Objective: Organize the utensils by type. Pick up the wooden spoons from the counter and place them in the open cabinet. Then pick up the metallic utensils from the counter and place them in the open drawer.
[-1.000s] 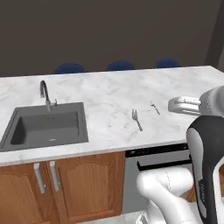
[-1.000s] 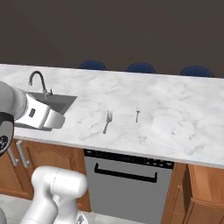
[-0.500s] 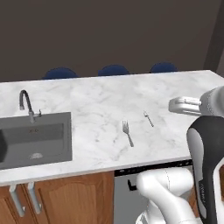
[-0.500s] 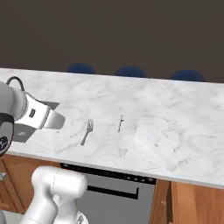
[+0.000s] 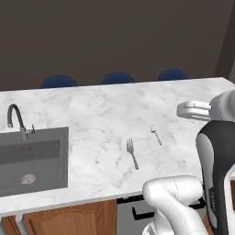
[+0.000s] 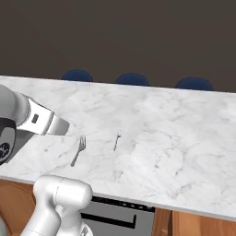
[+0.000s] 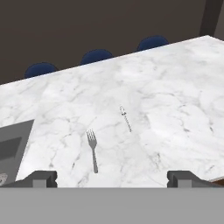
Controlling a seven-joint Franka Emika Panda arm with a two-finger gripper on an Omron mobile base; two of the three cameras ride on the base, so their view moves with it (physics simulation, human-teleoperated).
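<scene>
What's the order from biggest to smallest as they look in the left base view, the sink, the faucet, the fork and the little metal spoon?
1. sink
2. faucet
3. fork
4. metal spoon

The fork lies nearer the camera than the spoon, but it looks clearly longer.

My counter is white marble with grey veins over reddish-brown cabinet fronts. The fork and small spoon are grey; the sink dark grey; stools blue.

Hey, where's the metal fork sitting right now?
The fork lies flat on the marble counter, near its front edge, just left of the small metal spoon and right of the sink.
</scene>
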